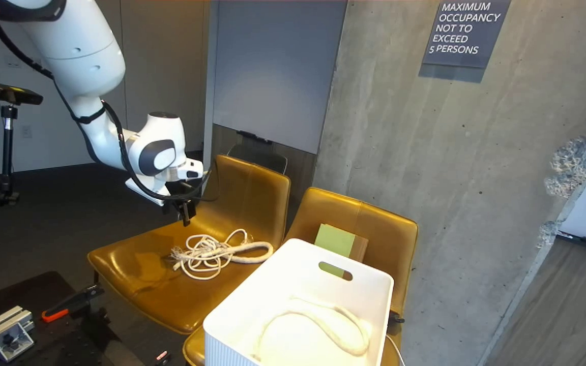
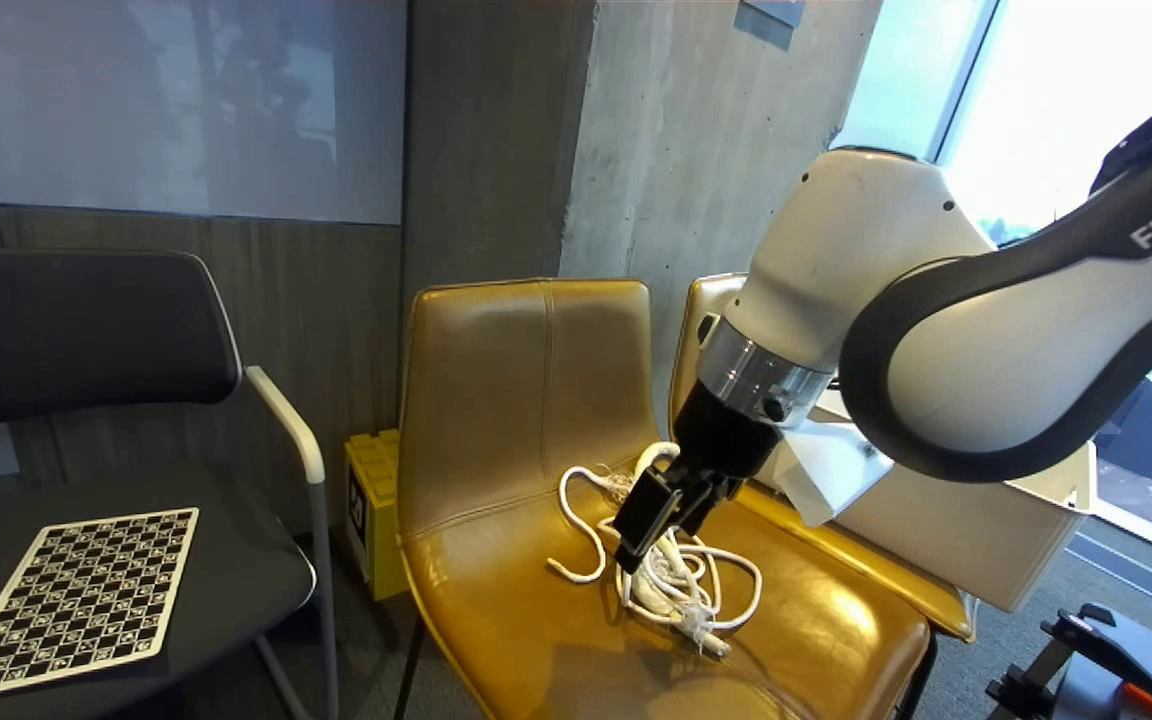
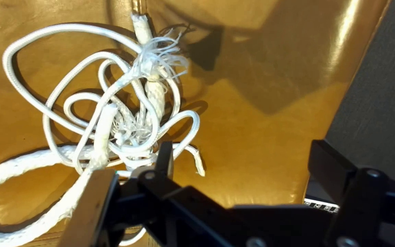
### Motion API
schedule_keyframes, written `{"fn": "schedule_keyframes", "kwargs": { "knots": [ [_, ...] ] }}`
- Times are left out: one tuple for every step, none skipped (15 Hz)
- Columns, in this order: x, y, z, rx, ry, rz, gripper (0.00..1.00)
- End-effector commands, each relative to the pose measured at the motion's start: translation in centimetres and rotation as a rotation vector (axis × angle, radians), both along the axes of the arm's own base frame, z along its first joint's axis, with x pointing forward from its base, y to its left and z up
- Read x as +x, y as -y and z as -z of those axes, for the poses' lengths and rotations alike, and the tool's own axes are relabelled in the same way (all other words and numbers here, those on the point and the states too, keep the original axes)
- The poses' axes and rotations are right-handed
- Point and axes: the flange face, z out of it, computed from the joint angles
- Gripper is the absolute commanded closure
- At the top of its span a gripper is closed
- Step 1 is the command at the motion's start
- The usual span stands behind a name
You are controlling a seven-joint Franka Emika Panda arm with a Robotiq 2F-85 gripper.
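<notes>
Nearest the wrist camera, the gripper (image 3: 240, 154) stands spread, pinching nothing; the white rope tangle (image 3: 134, 132) lies ungrasped on the left chair (image 1: 140, 264), while one pale rope (image 1: 363, 338) already rests inside the right-hand bin (image 1: 283, 277).

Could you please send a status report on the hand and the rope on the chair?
Hand open, empty. White rope tangled on the tan chair seat, ungripped. Nothing seen between hand and rope.
</notes>
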Motion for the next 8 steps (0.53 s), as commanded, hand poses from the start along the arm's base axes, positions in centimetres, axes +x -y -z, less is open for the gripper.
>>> {"fn": "schedule_keyframes", "kwargs": {
  "knots": [
    [2.7,0.8,1.9,-0.023,-0.041,0.044,0.0],
    [3.2,0.9,2.4,-0.028,-0.051,0.054,0.0],
    [3.6,1.1,2.9,-0.032,-0.063,0.063,0.0],
    [3.8,1.0,3.3,-0.035,-0.072,0.068,0.0],
    [4.0,0.9,3.8,-0.038,-0.081,0.073,0.0],
    [4.2,0.8,4.2,-0.042,-0.086,0.075,0.03],
    [4.4,0.7,4.5,-0.043,-0.09,0.077,0.05],
    [4.6,0.6,4.9,-0.044,-0.094,0.081,0.05]
  ]
}}
